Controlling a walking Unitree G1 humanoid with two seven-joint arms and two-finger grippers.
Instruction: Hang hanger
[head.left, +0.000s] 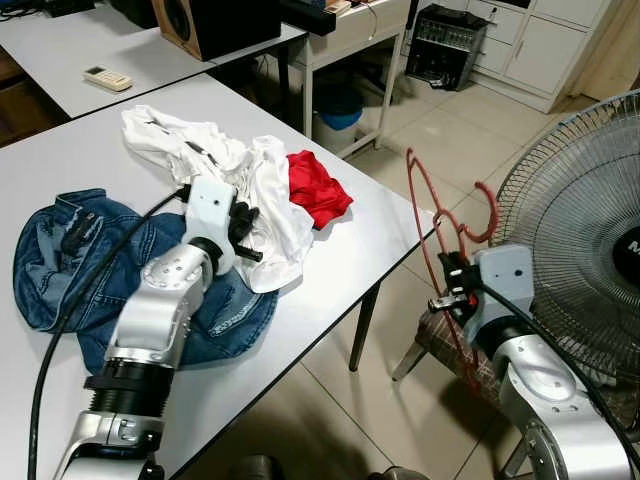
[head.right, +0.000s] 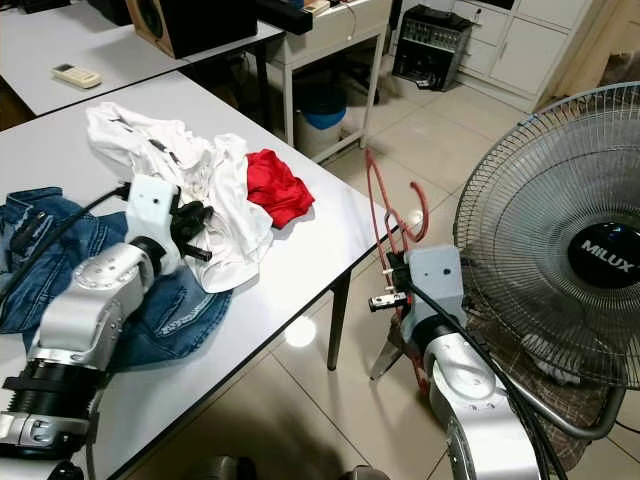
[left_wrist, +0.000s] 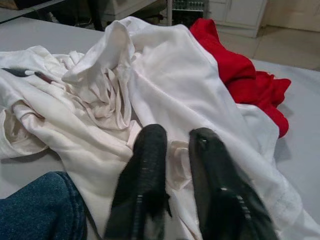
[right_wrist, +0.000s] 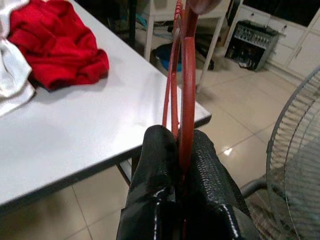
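Note:
A red plastic hanger (head.left: 437, 228) stands upright off the table's right edge, its hook (head.left: 487, 212) pointing toward the fan. My right gripper (head.left: 452, 285) is shut on the hanger's lower part; in the right wrist view the red bars (right_wrist: 183, 85) run up from between the black fingertips (right_wrist: 161, 150). My left gripper (head.left: 248, 228) rests over the white garment (head.left: 240, 180) on the table, its fingers (left_wrist: 145, 170) close together with a narrow gap, cloth lying under them. A red garment (head.left: 316, 186) lies beside the white one.
Blue jeans (head.left: 70, 250) lie under my left arm on the white table (head.left: 340, 262). A standing fan (head.left: 590, 230) is close on the right. A second table with a remote (head.left: 107, 78) and a speaker (head.left: 205, 22) stands behind. White cabinets (head.left: 520, 40) line the back wall.

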